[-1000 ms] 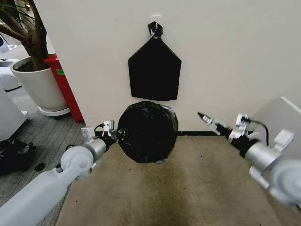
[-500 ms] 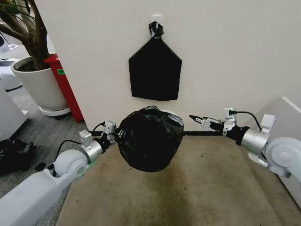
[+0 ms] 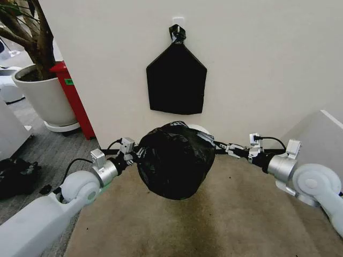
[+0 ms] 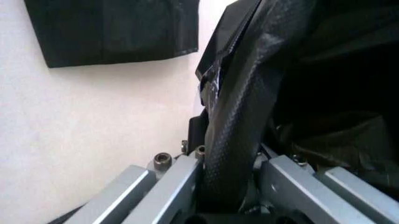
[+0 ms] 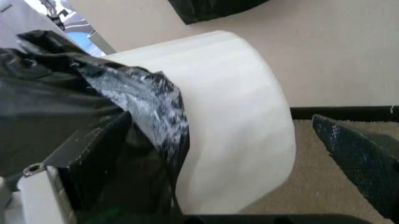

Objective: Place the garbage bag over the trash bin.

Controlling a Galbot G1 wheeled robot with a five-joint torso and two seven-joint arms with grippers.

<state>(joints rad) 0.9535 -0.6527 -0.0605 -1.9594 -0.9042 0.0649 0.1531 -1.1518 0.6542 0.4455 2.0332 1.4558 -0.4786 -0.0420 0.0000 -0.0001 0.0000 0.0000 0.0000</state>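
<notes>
bin | held up tipped, in front of the wall, below the hung black bundle | bag | pulled over the bin's mouth | left gripper | shut on a bag fold | right gripper | spread wide around the bin | risk | bag may be torn or slipped off if tugged hard

Office-like indoor corner — plain white wall, black baseboard, tan carpet, grey floor, potted plant, red cabinet.
</notes>
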